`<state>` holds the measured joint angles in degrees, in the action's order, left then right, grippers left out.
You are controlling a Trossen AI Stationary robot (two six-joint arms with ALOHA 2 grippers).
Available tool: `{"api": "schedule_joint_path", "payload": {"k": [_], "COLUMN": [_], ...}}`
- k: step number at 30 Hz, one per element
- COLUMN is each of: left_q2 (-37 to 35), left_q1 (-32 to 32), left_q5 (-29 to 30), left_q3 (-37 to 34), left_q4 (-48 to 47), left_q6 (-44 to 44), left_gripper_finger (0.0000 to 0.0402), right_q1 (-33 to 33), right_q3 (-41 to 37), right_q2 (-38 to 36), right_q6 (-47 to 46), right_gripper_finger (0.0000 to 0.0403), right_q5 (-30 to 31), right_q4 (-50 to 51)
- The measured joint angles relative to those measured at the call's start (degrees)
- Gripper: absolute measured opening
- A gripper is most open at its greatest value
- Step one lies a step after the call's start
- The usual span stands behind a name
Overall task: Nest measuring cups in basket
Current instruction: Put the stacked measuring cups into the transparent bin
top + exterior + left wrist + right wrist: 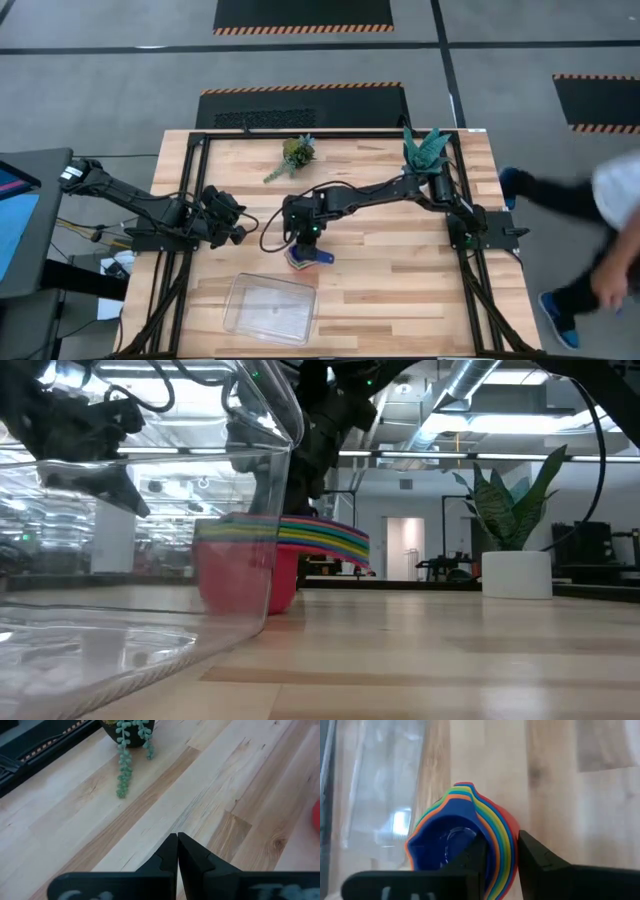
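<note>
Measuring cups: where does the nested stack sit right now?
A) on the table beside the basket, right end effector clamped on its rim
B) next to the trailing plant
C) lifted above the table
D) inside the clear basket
A: the measuring cups rest on the wood outside the basket, with the right end effector straddling the stack's rim.

Even bright light; person (pixel 600 230) motion-blurred.
</note>
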<state>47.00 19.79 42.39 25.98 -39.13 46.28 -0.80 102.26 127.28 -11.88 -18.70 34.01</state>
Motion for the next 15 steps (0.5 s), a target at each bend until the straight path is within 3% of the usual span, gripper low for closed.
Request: {"api": "schedule_joint_path", "payload": {"k": [15], "left_q2": [0.00], "left_q1": [0.01], "left_q5": [0.02], "left_q3": [0.00], "left_q4": [0.00], "left_q6": [-0.57], "left_gripper_finger": [0.0000], "right_q1": [-1.09], "right_q3": [10.07], "right_q2": [0.00], "right_q6": [2.76], "right_gripper_finger": [0.0078], "right_q5": [2.45], "right_q4": [11.80]}}
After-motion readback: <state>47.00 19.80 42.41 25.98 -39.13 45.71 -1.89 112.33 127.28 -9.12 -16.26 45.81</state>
